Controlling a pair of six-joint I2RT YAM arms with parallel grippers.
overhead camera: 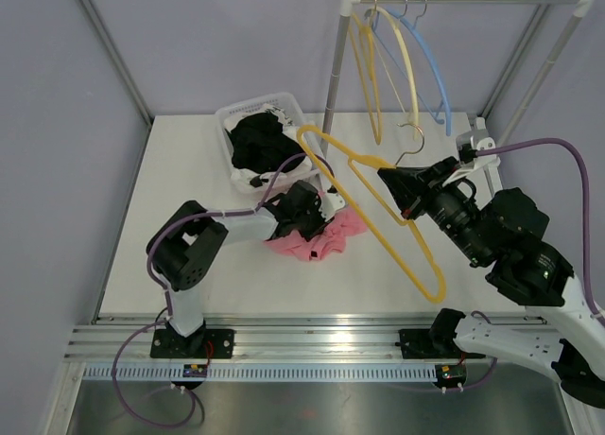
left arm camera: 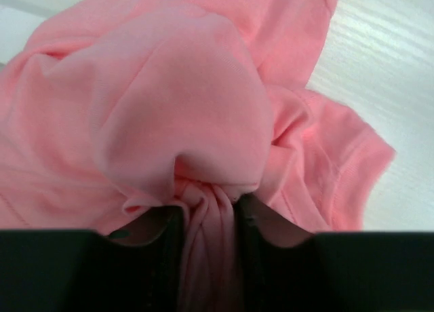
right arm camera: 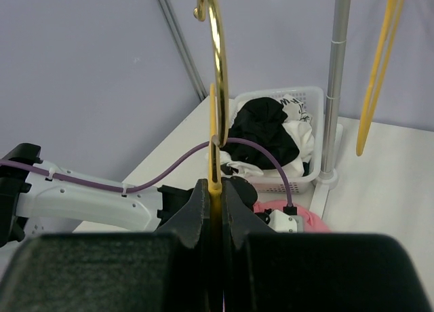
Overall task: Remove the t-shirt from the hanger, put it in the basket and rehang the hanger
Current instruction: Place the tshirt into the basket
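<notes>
The pink t-shirt [overhead camera: 326, 241] lies crumpled on the white table, off the hanger. My left gripper [overhead camera: 317, 217] is down on it, and in the left wrist view a bunched fold of the t-shirt [left arm camera: 183, 102] is pinched between the jaws of the left gripper [left arm camera: 209, 207]. The bare yellow hanger [overhead camera: 378, 213] hangs tilted in the air above the table. My right gripper [overhead camera: 392, 182] is shut on it near the hook. The right wrist view shows the hanger [right arm camera: 215, 169] clamped in the right gripper [right arm camera: 215, 190], with the t-shirt [right arm camera: 313, 220] below.
A white basket [overhead camera: 284, 104] of black and white clothes stands at the back, left of the rack's pole [overhead camera: 336, 66]. Yellow hangers [overhead camera: 373, 76] and a blue hanger [overhead camera: 433, 66] hang from the rail at the back right.
</notes>
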